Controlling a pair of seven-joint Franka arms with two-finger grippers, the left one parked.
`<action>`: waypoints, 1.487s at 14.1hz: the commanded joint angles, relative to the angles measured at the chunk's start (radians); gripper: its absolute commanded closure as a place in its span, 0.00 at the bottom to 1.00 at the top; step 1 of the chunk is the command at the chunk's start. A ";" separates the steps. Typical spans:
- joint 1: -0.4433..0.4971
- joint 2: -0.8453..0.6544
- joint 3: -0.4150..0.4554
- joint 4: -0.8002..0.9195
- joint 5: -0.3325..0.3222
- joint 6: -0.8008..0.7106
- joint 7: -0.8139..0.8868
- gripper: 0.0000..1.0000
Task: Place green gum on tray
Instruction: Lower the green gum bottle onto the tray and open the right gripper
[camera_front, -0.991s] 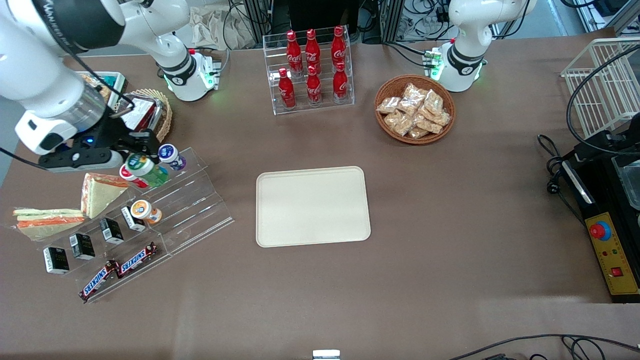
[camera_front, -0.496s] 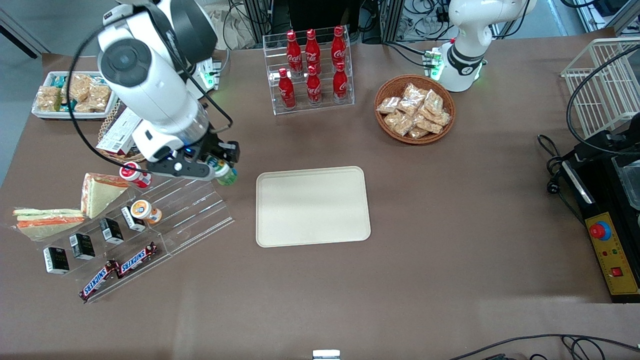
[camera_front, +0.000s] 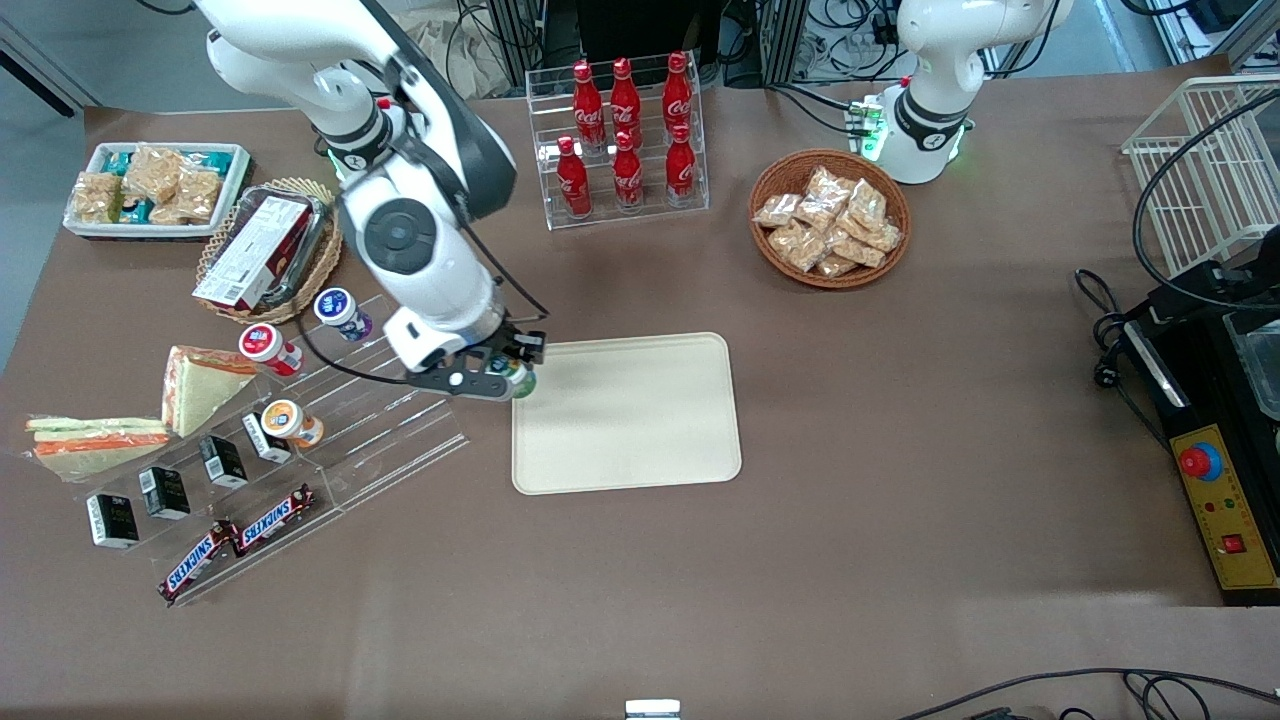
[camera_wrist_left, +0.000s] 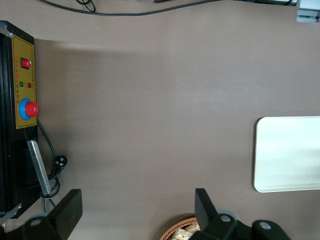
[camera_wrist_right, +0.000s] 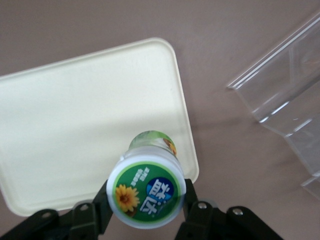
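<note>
Brown tabletop spreads under me, with the tray lying flat at its middle and the clear acrylic rack just beside it toward my end of the table. I am in the carrying step: my gripper hangs over the tray's rim nearest the rack, its 2 fingers clamped on the green gum just below the lid. The bottle's long axis runs roughly vertical, white lid up, base pointing down at the tray. Next I judge I should move farther over the tray, descend, then release.
</note>
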 joint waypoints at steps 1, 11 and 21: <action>0.009 -0.003 -0.005 -0.142 0.009 0.183 0.017 0.72; 0.056 0.081 -0.005 -0.240 0.009 0.383 0.069 0.00; 0.009 -0.038 -0.010 -0.207 0.007 0.279 0.040 0.00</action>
